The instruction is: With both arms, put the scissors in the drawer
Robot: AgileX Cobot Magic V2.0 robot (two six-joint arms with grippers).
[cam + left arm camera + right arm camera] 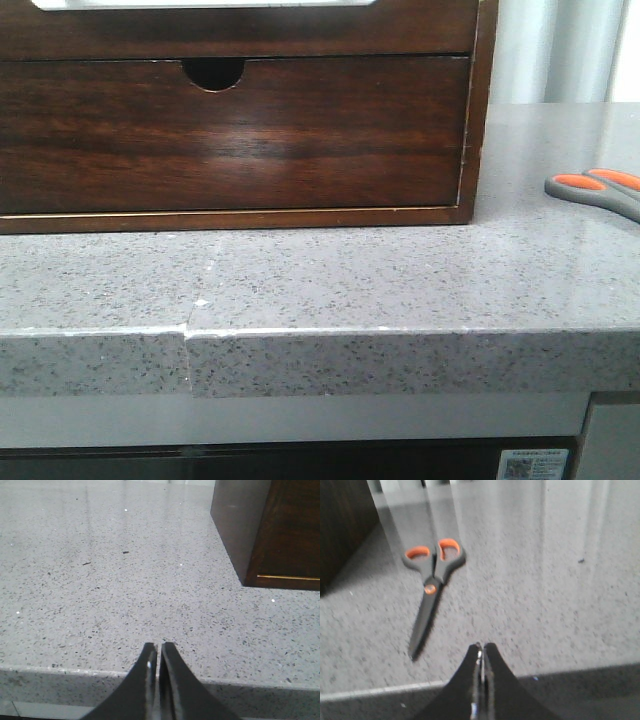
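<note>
The scissors (598, 190) lie flat on the speckled grey counter at the far right, grey handles with orange-lined loops, partly cut off by the frame edge. In the right wrist view the scissors (432, 575) lie closed, beyond and to one side of my right gripper (482, 646), which is shut and empty over the counter's front edge. My left gripper (156, 646) is also shut on nothing, near the front edge. The drawer (240, 30) shows as a notched dark brown front with a white rounded edge along the top of the front view. Neither gripper appears in the front view.
A dark wooden cabinet (470, 120) stands on the counter (330, 280); its lower drawer front (230, 140) with a half-round notch is closed. The cabinet's corner (280, 540) stands ahead of the left gripper. A seam (190, 325) crosses the counter edge.
</note>
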